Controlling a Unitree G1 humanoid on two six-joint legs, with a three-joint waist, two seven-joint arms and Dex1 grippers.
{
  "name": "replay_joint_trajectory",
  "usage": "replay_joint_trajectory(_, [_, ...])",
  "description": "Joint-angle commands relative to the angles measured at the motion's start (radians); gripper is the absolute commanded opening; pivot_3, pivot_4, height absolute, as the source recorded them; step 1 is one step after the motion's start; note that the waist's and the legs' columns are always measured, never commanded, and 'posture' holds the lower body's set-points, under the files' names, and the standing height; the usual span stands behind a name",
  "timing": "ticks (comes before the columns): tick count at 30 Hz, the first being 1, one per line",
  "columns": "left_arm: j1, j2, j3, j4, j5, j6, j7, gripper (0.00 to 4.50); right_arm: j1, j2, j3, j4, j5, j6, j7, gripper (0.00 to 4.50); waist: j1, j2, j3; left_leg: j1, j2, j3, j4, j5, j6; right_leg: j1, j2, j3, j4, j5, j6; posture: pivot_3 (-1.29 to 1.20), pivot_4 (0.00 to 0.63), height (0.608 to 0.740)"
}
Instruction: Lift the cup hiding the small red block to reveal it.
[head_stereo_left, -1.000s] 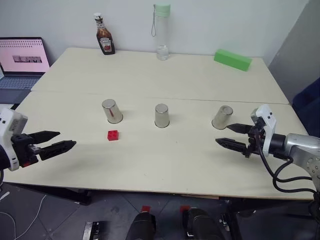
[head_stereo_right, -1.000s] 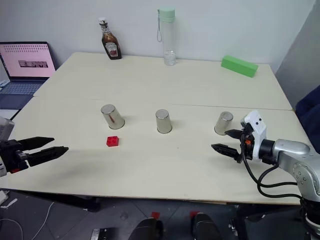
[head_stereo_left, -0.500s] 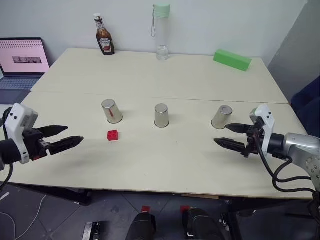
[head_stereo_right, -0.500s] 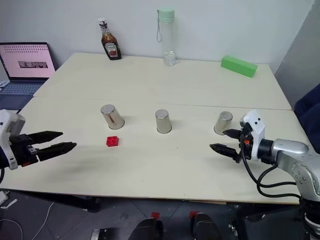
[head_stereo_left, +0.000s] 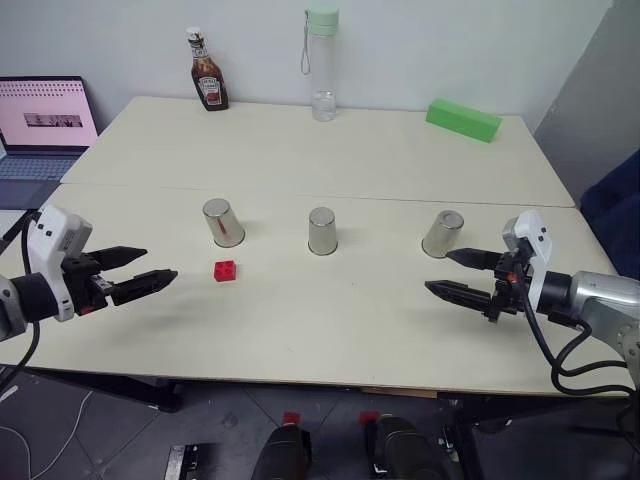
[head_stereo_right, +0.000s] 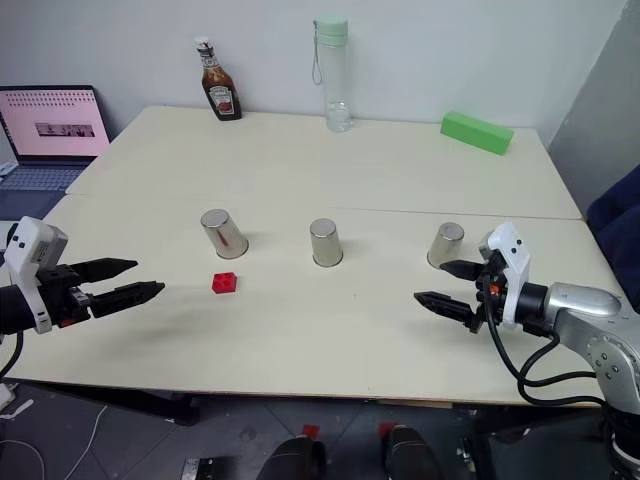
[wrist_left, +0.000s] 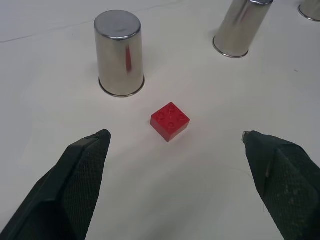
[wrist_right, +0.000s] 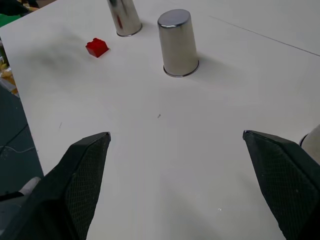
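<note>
My left jaws (head_stereo_left: 150, 279) stand spread and empty, aimed at the small red block (head_stereo_left: 225, 270), which lies uncovered on the surface (head_stereo_left: 330, 320) just in front of the left cup (head_stereo_left: 222, 222). My right jaws (head_stereo_left: 458, 275) gape empty too, near the right cup (head_stereo_left: 441, 233); the middle cup (head_stereo_left: 322, 230) stands between. Thin polished metal: likely light, stiff, slippery, so I'd pinch low across the walls.
</note>
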Motion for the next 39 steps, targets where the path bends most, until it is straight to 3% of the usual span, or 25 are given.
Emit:
replay_joint_trajectory(1, [-0.011,0.013,0.0,-0.007,0.002,-0.014,-0.007,4.49,-0.002,-0.003,-0.033,-0.036,0.025,-0.021,-0.003,4.5,0.0,0.0,0.0,0.0,0.0,0.0,0.0,0.0,0.0,0.0,0.0,0.0,0.0,0.0,0.0,0.0,0.15,0.74])
replay_joint_trajectory(39, [-0.035,0.034,-0.005,0.013,0.01,-0.013,-0.017,4.49,-0.028,-0.001,-0.016,0.005,0.011,-0.036,-0.007,4.5,0.0,0.0,0.0,0.0,0.0,0.0,0.0,0.0,0.0,0.0,0.0,0.0,0.001,0.001,0.001,0.0,0.15,0.74])
